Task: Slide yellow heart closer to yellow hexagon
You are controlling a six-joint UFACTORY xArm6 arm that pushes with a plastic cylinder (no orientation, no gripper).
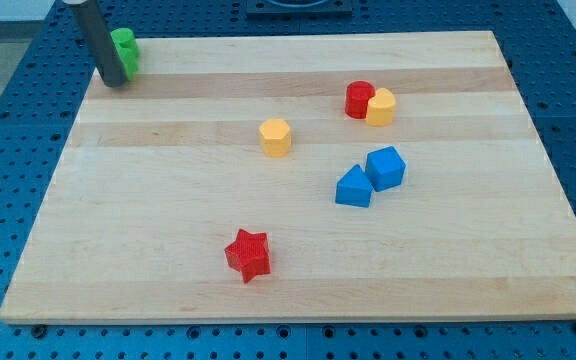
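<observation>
**Board Status: Tip at Upper Left, Yellow Blocks Apart**

My tip (114, 83) rests on the wooden board (168, 260) at the view's upper left corner. The rod carries no jaws or fingers, so there is no open or closed state to report; it holds nothing. The tip stands just beside a green block (125, 52), which lies at its right and is partly hidden behind the rod. The shape of the green block cannot be made out.

The yellow heart (381, 106) lies in the upper right part of the board. It touches a red cylinder (358, 99) on its left side.

The yellow hexagon (276, 137) lies near the board's centre, to the lower left of the yellow heart. The two yellow blocks are apart, with bare wood between them.

Two blue blocks sit below the yellow heart. The blue triangular block (354, 187) is on the left, and the blue angular block (386, 167) is just beside it on the right, close enough to appear in contact.

A red star (248, 254) lies alone toward the view's bottom, well apart from all other blocks.

My tip is well apart from both yellow blocks, which lie far to its right.
</observation>
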